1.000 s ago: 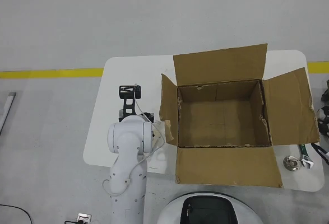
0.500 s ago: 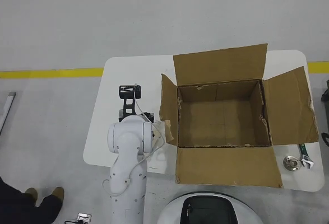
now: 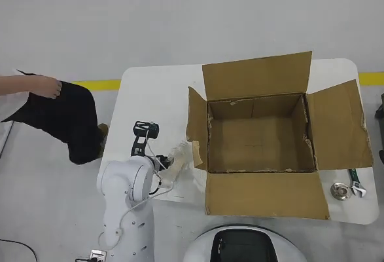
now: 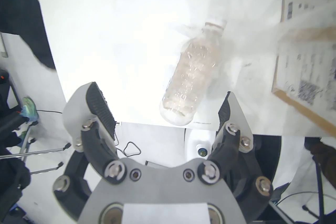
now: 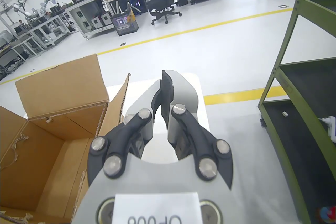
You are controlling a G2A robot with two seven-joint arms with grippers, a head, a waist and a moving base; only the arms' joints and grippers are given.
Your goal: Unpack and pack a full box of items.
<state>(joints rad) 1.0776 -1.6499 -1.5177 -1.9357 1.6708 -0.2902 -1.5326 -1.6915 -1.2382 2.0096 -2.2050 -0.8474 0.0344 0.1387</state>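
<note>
Precariously placed bottle beside an empty box

Top view: the clear plastic bottle (image 3: 174,162) lies on its side on the white tabletop (image 3: 152,85). It is just left of the open brown cardboard box (image 3: 260,141), close to the box's left flap (image 3: 196,141) and beside the left arm (image 3: 123,190). Its long axis seems to run near-to-far, slanting right, though its outline is faint. The box is bare inside, so I judge that packing has not begun.

Left wrist view: the left gripper (image 4: 160,90) hangs above the tabletop's near edge, its fingers (image 4: 98,101) spread wide and holding nothing. The bottle lies flat ahead of them, nearer one finger than the other. Its base is toward the gripper, right by the near edge, and its neck (image 4: 215,25) points to the far side. It is round and probably light, so a finger landing off-centre could roll or nudge it over that edge. Its slick wall could also slip out of a pinch taken on the taper. The flap close by might catch a finger.

Right wrist view: the right gripper (image 5: 163,86) is held off the table, out of the top view, fingers pressed together and empty.
</note>
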